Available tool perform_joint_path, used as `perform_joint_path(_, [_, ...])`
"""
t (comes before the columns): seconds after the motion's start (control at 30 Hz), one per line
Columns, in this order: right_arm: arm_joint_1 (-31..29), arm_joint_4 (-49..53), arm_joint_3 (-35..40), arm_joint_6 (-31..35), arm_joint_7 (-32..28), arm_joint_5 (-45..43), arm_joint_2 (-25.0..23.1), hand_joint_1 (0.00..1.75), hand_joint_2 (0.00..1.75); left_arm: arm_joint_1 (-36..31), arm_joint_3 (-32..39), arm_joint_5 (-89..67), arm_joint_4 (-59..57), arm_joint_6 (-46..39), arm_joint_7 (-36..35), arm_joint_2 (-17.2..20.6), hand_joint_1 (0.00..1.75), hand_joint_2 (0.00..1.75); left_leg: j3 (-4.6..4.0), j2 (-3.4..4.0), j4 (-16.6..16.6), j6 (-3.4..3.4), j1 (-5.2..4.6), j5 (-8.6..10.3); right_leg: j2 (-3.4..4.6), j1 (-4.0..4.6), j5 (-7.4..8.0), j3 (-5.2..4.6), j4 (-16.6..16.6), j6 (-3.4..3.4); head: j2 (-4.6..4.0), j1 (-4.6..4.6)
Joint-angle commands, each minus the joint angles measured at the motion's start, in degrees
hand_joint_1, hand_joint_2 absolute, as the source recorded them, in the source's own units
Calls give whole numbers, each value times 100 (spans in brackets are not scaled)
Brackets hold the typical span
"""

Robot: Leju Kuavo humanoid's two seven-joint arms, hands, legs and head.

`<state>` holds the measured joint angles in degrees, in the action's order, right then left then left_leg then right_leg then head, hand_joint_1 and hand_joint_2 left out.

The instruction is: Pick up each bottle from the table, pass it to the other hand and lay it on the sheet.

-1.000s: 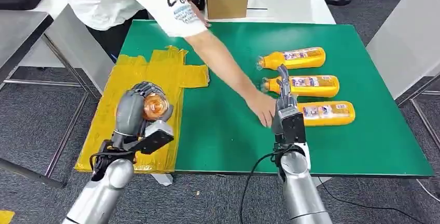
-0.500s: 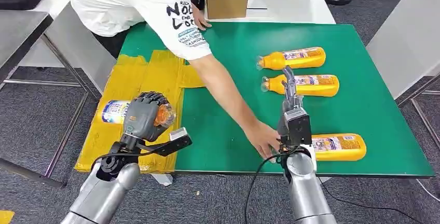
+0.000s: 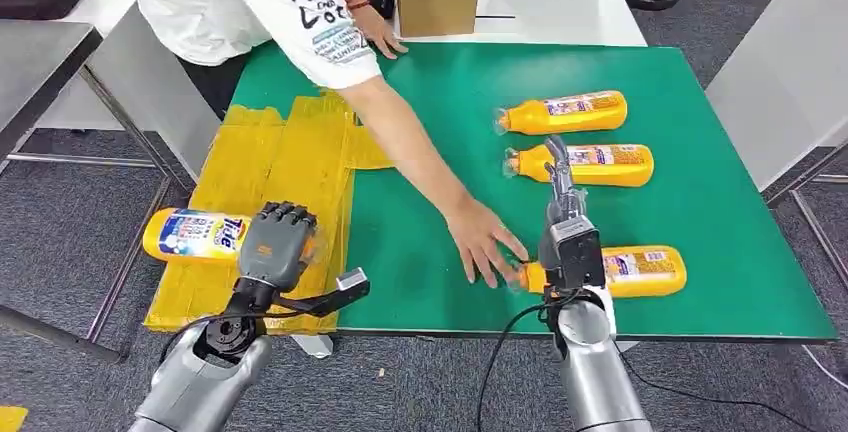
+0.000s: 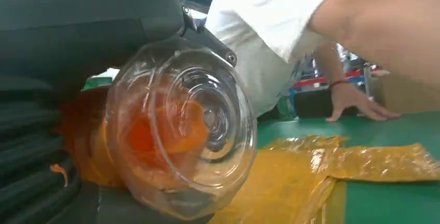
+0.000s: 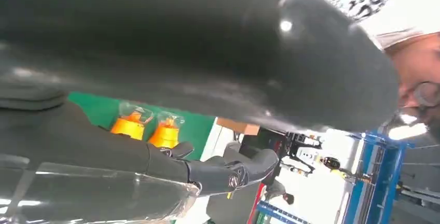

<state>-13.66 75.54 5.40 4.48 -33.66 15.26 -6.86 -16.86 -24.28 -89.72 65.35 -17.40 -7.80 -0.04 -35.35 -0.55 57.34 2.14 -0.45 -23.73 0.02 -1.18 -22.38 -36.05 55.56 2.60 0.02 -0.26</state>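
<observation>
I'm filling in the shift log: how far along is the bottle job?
No bottle looks released on the yellow sheet yet. In hand: the left hand holds one bottle over the sheet, nearly laid. Left: three orange bottles on the green table: far, middle, and the nearest, beside a person's hand. The right hand is raised above them.

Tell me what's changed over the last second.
The left hand turned the bottle it grips sideways over the yellow sheet. The person's hand dragged the nearest bottle toward the table's front edge. The two farther bottles stayed put.
</observation>
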Motion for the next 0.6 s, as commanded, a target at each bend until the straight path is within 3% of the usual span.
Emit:
perform_joint_path(0.03, [3,-16,66,-42,11,-1,172,0,0,41,118,54,-585,67,98,-133,175,175,25,-1,-5,-8,3,-9,-4,4,-10,26,-4,-8,0,0])
perform_joint_path(0.6, [-52,-39,178,-97,77,65,91,0,0,462,429,305,-469,82,304,-396,175,175,26,7,-4,-10,5,-14,3,5,-11,27,-4,-10,0,0])
